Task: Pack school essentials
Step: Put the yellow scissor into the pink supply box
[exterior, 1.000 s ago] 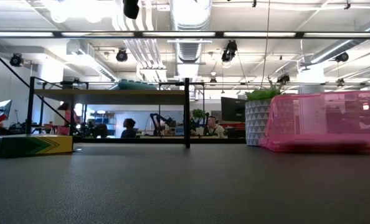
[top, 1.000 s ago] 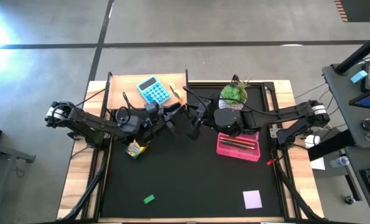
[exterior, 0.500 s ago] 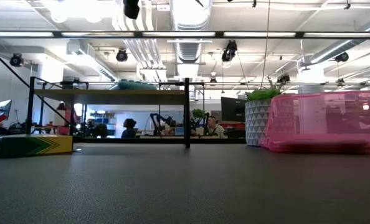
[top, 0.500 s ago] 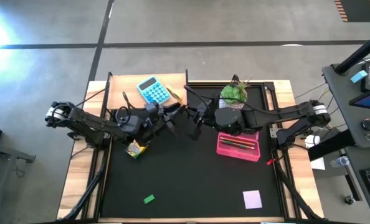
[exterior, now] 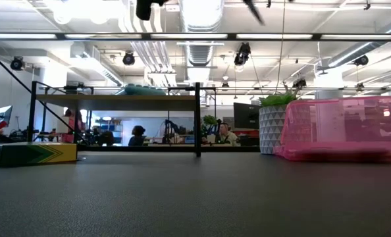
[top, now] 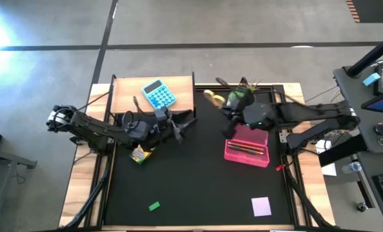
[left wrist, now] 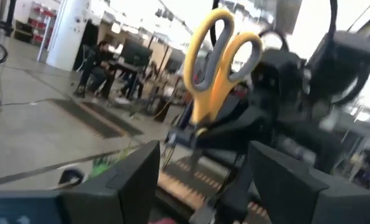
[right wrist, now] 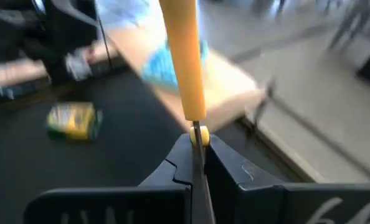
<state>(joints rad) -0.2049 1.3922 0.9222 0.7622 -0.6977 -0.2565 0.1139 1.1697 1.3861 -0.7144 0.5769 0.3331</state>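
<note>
Scissors with yellow plastic handles (top: 212, 96) hang above the black table (top: 198, 187), clamped in my right end effector (top: 222, 108) near the pink tray (top: 245, 153). My left end effector (top: 178, 127) stands apart, empty, beside the light-blue calculator (top: 158, 94).

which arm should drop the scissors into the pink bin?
Right. The right gripper is shut on the scissors, held up beside the plant and close to the pink bin. The left gripper is open, holds nothing, and sits farther away.
</note>
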